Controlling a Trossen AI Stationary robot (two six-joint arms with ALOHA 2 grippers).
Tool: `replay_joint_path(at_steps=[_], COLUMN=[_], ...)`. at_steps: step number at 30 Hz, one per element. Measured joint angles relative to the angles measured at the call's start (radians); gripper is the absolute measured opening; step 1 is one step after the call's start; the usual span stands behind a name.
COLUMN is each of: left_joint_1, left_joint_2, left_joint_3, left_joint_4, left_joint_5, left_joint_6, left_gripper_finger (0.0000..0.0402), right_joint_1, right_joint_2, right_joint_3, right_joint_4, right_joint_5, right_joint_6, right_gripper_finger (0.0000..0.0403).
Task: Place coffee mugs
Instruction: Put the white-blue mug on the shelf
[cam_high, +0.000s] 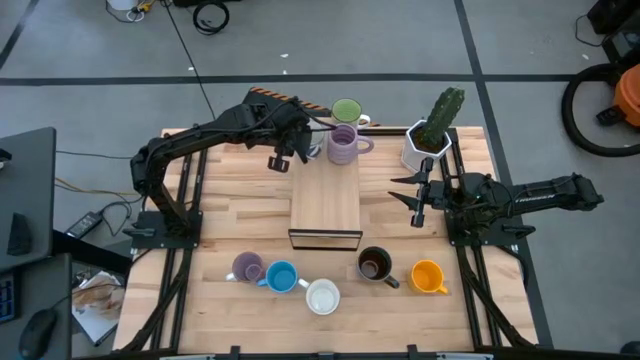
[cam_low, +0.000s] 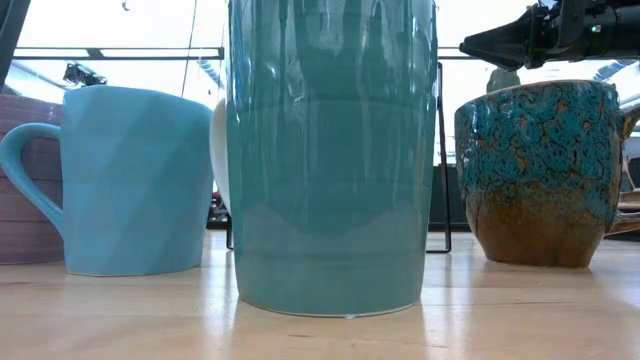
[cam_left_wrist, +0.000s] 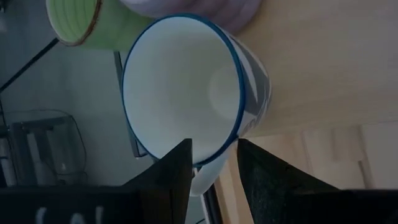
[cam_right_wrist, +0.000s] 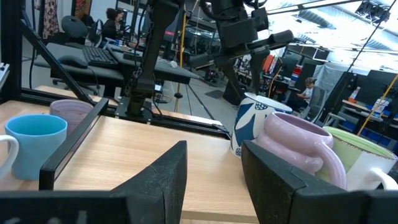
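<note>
Left gripper (cam_left_wrist: 214, 163) of mine is open at the rim of the white blue-rimmed mug (cam_left_wrist: 186, 93) at the far end of the wooden riser (cam_high: 325, 205). Just beyond stand the lilac mug (cam_high: 343, 146) and green mug (cam_high: 346, 111). My right gripper (cam_high: 417, 199) waits with fingers apart, empty, near the cactus pot (cam_high: 425, 148).

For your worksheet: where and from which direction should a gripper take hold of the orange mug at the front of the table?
Probably by the rim, from straight above. The orange mug stands upright with its mouth open to the top, so one finger can go inside the wall and one outside. Its handle sticks out sideways, away from the dark brown mug; best choose a stretch of rim clear of it.
</note>
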Motion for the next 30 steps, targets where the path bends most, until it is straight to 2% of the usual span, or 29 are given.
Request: replay_joint_path(at_steps=[20,25,30], left_joint_1=[0.049,0.028,0.014], left_joint_2=[0.0,-0.007,-0.008], left_joint_3=[0.0,0.0,0.0], left_joint_4=[0.039,0.018,0.024], left_joint_5=[0.023,0.027,0.128], left_joint_6=[-0.025,0.061,0.106], left_gripper_finger=[0.0134,0.0134,0.0134], right_joint_1=[0.0,0.0,0.0], right_joint_2=[0.0,0.0,0.0], right_joint_3=[0.0,0.0,0.0], right_joint_4=[0.0,0.0,0.0], right_joint_5=[0.0,0.0,0.001], right_joint_6=[0.0,-0.002,-0.001], right_gripper_finger=[0.0158,0.0158,0.0158])
